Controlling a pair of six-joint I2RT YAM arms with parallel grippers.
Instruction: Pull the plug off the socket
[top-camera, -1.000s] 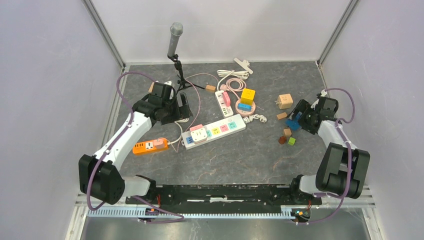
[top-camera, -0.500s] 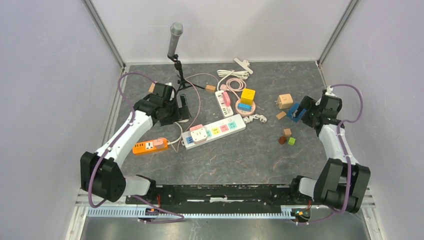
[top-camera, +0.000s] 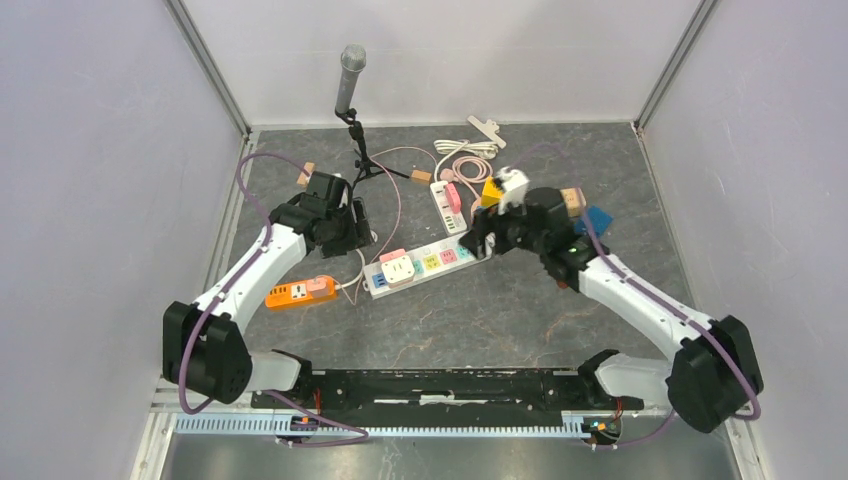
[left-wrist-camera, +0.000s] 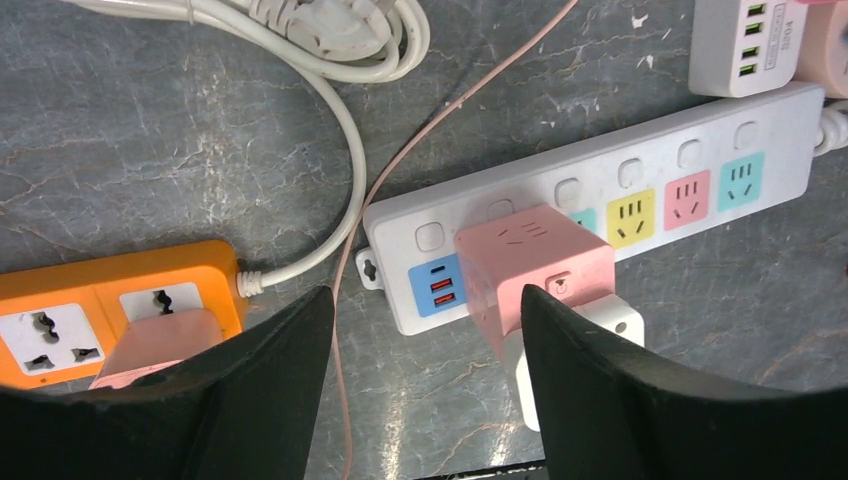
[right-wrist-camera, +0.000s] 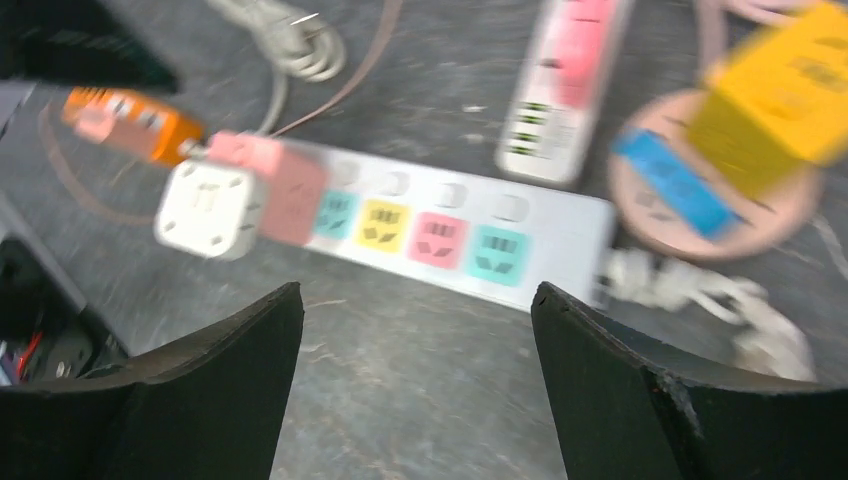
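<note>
We log: right gripper (right-wrist-camera: 415, 300) swung inward across the counter (top-camera: 480, 320). The white power strip (right-wrist-camera: 450, 235), earlier well left of its jaws, now lies just below them.

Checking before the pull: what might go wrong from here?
The right hand only hovers over the strip, so pulling the pink plug may lift it whole. The left hand sits off-centre from the plug; closing may only clip its edge. The thin cable beside the strip may snag.
</note>
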